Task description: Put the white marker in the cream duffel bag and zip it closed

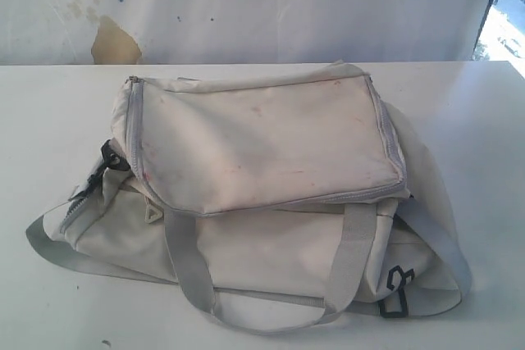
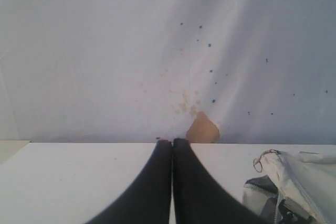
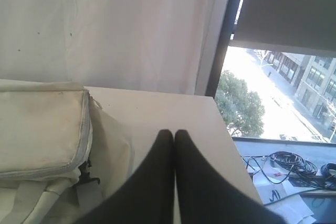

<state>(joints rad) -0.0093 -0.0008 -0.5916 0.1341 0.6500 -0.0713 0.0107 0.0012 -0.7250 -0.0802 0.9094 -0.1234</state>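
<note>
The cream duffel bag [image 1: 262,145] lies at the middle of the white surface [image 1: 49,104], top flap uppermost and bearing faint reddish marks. Its grey handles [image 1: 189,272] hang over the near side, with a black clip [image 1: 396,291] at the near right corner. The left pincer [image 2: 172,141] is clenched and empty, above the surface beside one end of the bag. The right pincer [image 3: 170,132] is likewise clenched and empty, beside the other end. Neither touches the bag.

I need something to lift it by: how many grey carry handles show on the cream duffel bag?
1: a grey handle loop hanging across the cream duffel bag's front side. A second may be hidden behind or beneath it.
</note>
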